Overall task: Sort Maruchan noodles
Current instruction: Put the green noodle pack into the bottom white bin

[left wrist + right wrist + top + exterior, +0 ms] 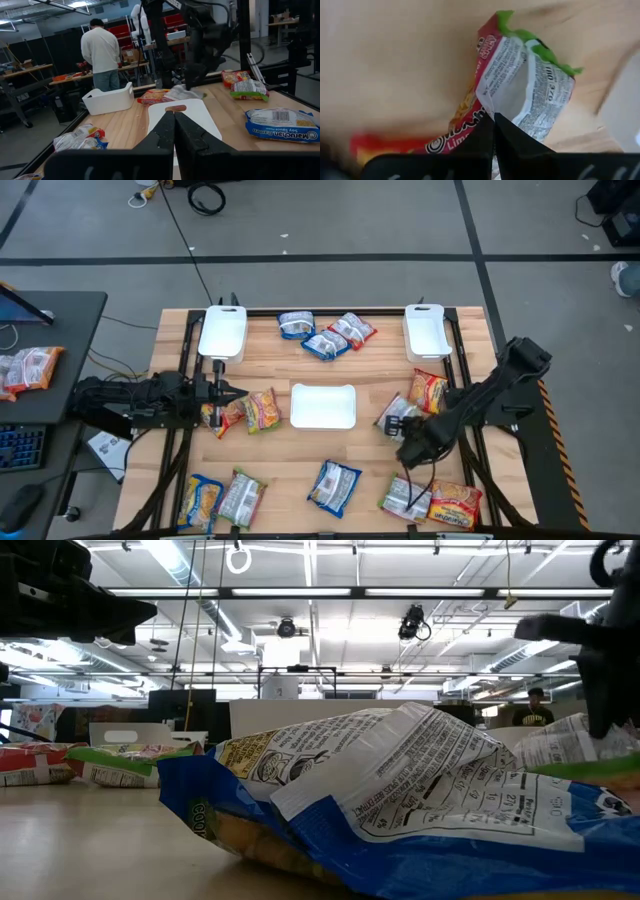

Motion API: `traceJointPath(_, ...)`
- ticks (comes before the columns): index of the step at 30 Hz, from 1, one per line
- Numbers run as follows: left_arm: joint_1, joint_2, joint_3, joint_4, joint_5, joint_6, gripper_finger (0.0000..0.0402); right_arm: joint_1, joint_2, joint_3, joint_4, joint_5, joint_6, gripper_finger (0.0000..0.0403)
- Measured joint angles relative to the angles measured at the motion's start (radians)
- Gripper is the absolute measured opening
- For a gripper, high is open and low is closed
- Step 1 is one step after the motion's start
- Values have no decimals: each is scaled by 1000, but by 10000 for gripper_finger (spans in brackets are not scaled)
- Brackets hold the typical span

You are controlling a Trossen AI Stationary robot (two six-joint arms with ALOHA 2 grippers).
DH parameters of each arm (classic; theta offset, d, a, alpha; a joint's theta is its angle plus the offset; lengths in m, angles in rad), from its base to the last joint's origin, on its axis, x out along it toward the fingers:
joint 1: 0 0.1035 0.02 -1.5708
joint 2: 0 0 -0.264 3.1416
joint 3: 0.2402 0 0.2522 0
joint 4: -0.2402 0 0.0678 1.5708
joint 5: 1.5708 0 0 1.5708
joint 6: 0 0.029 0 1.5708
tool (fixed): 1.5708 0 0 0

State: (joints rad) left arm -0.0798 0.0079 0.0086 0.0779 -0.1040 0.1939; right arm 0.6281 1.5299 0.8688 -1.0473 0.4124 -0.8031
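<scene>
Both grippers closed over a table scattered with noodle packets.

The right gripper [493,125], fingers pressed together, holds a green-edged packet [530,90] at about 3 o'clock from the centre tray [323,405]. The left gripper [174,125], also pinched shut but empty, sits at 9 o'clock. More packets [325,335] lie at 12 o'clock, others along 6 o'clock.
</scene>
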Motion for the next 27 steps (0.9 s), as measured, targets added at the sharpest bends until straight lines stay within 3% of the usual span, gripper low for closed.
traceJointPath(6,0,0,0,0,0,0,7,7,75,0,-175,45,-136,20)
traceJointPath(13,0,0,0,0,0,0,7,40,96,0,-211,94,-88,76)
traceJointPath(16,0,0,0,0,0,0,7,65,65,27,-220,142,100,112)
traceJointPath(19,0,0,0,0,0,0,7,77,23,87,-203,144,470,146)
traceJointPath(23,0,0,0,0,0,0,7,3,-20,130,-175,103,924,175)
traceJointPath(27,0,0,0,0,0,0,7,-93,-43,96,-56,94,1072,179)
